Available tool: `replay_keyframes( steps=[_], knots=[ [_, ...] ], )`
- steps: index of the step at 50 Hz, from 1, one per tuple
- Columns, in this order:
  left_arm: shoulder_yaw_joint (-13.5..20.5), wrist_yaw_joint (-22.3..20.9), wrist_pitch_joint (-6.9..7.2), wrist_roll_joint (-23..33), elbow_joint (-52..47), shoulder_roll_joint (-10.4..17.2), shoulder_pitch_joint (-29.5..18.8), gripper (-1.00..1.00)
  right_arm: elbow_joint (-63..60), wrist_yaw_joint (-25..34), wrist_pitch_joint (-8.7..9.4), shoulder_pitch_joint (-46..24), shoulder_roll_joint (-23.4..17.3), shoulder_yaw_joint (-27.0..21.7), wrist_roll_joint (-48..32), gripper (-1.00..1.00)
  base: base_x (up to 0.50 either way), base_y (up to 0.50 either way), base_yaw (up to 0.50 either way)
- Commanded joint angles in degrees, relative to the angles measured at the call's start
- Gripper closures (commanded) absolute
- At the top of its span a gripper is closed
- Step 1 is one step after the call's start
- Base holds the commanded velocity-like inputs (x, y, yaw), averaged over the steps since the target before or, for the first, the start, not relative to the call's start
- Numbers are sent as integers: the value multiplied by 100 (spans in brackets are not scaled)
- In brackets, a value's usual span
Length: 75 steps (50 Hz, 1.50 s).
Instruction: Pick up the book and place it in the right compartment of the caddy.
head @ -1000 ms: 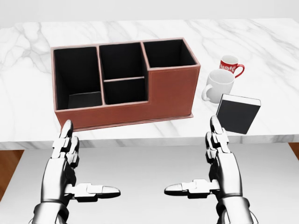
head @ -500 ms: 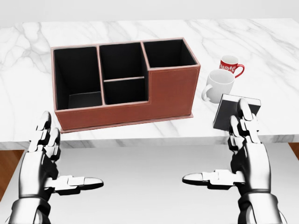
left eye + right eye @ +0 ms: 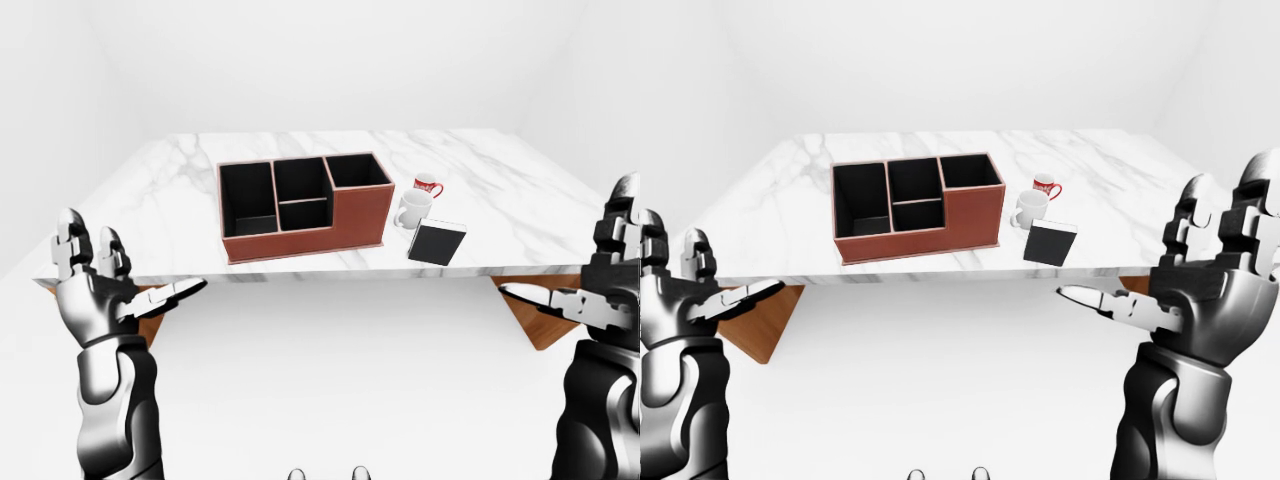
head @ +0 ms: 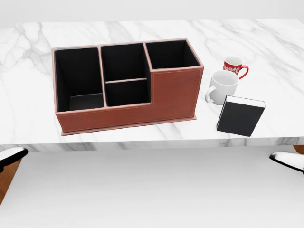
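Note:
The black book (image 4: 240, 116) with white page edges stands on the marble table (image 4: 266, 42), near its lower edge and to the right of the caddy. The brown caddy (image 4: 175, 95) has several black compartments; the right compartment (image 4: 171, 54) is empty. My left hand (image 3: 125, 280) is open, low at the left, below the table edge. My right hand (image 3: 1175, 275) is open and empty at the far right, away from the book. In the head view only a thumb tip shows at each side edge.
A white mug (image 4: 222, 85) stands just above the book, almost touching it. A red mug (image 4: 233, 65) stands behind the white one. The table's lower edge (image 4: 152, 145) lies between my hands and the objects.
Both hands have spread apart and outward, almost leaving the head view. My right hand, which overlapped the book half a second ago, has moved right, away from it. The book has not moved.

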Motion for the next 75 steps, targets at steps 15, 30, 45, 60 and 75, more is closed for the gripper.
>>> replay_keyframes(
  steps=[15,30,45,60,75],
  knots=[
    [278,385,0,-357,-75,150,-10,-100,-380,-24,0,10,-73,-236,242,-100,0,0,0],
    [275,375,0,-314,-101,126,23,-100,-409,96,0,45,-56,-276,248,-100,21,0,0],
    [269,360,0,-298,-64,117,18,-100,-495,70,0,30,-79,-311,299,-100,26,0,0],
    [283,381,0,-301,-123,114,32,-100,-487,114,0,47,-61,-275,282,-100,27,0,0],
    [281,372,0,-293,-122,102,40,-100,-551,130,0,49,-48,-230,254,-100,28,0,0]
  ],
)
